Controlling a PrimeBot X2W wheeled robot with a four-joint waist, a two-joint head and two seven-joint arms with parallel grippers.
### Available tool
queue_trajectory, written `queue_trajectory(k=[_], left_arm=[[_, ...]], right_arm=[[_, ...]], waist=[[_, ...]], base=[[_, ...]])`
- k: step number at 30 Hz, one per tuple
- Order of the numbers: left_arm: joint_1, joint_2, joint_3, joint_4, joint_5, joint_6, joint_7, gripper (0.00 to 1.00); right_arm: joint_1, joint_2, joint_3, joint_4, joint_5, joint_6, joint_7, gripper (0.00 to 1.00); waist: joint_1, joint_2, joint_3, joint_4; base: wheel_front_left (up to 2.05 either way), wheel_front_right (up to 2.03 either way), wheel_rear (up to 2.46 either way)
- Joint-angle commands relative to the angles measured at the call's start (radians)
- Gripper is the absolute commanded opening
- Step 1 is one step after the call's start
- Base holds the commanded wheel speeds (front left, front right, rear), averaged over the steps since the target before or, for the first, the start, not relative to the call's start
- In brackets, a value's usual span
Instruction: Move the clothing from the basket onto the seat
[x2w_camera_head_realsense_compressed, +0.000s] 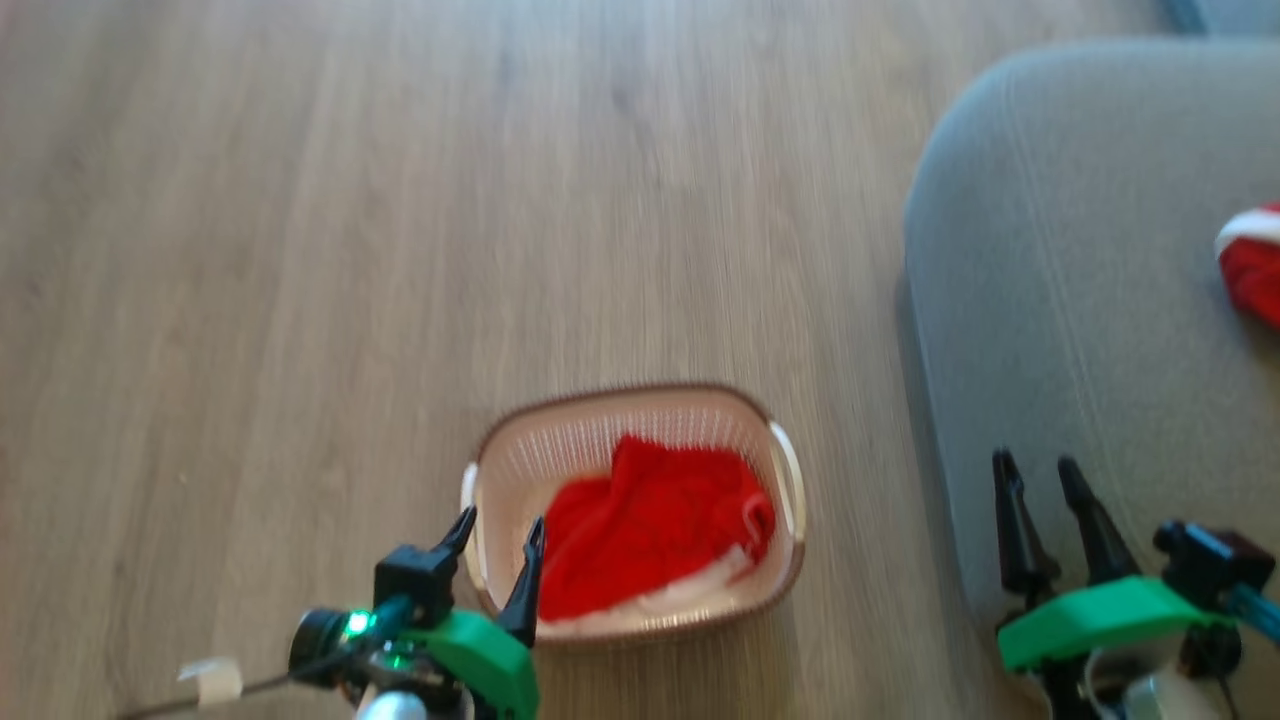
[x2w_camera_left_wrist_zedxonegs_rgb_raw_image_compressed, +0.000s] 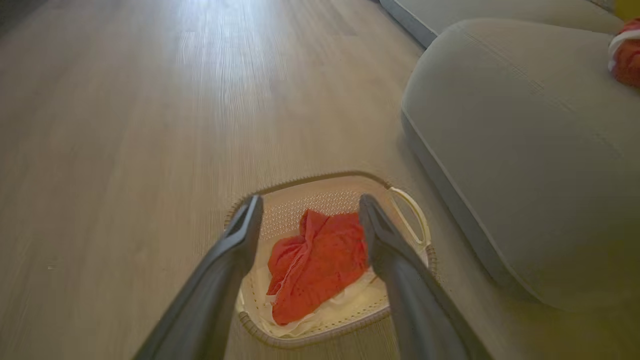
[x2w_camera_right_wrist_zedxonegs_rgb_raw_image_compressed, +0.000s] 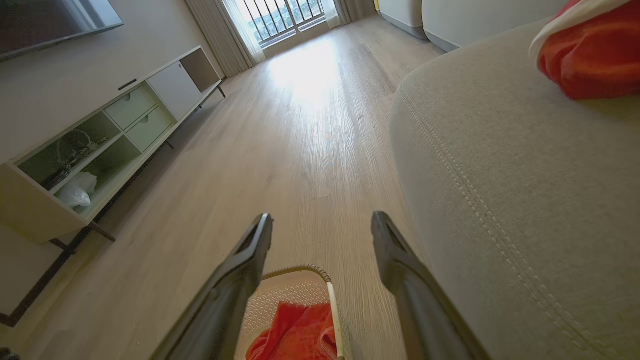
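Note:
The cream basket (x2w_camera_head_realsense_compressed: 785, 470) with a brown rim stands on the wood floor, left of the grey seat (x2w_camera_head_realsense_compressed: 1080, 330). One red garment (x2w_camera_head_realsense_compressed: 650, 525) with a white band lies crumpled inside it. A second red garment (x2w_camera_head_realsense_compressed: 1255, 265) rests on the seat at the right edge. My left gripper (x2w_camera_head_realsense_compressed: 498, 530) is open, its fingertips over the basket's left rim, nothing between them. The left wrist view looks down on the basket (x2w_camera_left_wrist_zedxonegs_rgb_raw_image_compressed: 415, 220) and its garment (x2w_camera_left_wrist_zedxonegs_rgb_raw_image_compressed: 315, 260). My right gripper (x2w_camera_head_realsense_compressed: 1035, 470) is open and empty over the seat's front part. The right wrist view shows the seat (x2w_camera_right_wrist_zedxonegs_rgb_raw_image_compressed: 525, 190) and the garment on it (x2w_camera_right_wrist_zedxonegs_rgb_raw_image_compressed: 595, 55).
Wood floor (x2w_camera_head_realsense_compressed: 400, 220) spreads wide to the left and behind the basket. In the right wrist view a low white TV cabinet (x2w_camera_right_wrist_zedxonegs_rgb_raw_image_compressed: 100, 145) lines the left wall, and a bright balcony window (x2w_camera_right_wrist_zedxonegs_rgb_raw_image_compressed: 280, 17) stands at the far end.

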Motion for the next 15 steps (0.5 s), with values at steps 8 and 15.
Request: queue_trajectory(k=[8, 15], left_arm=[[-0.233, -0.001, 0.006, 0.177, 0.031, -0.057, -0.01, 1.0], [-0.4, 0.019, 0.016, 0.313, 0.102, -0.095, -0.01, 1.0]], right_arm=[[-0.128, -0.004, 0.048, -0.028, -0.039, 0.0, -0.013, 1.0], [-0.171, 0.023, 0.039, -0.062, -0.067, 0.0, -0.013, 1.0]], waist=[[0.0, 0.0, 0.317, -0.091], [0.0, 0.0, 0.509, -0.152]], base=[[0.0, 0.0, 0.0], [0.0, 0.0, 0.0]])
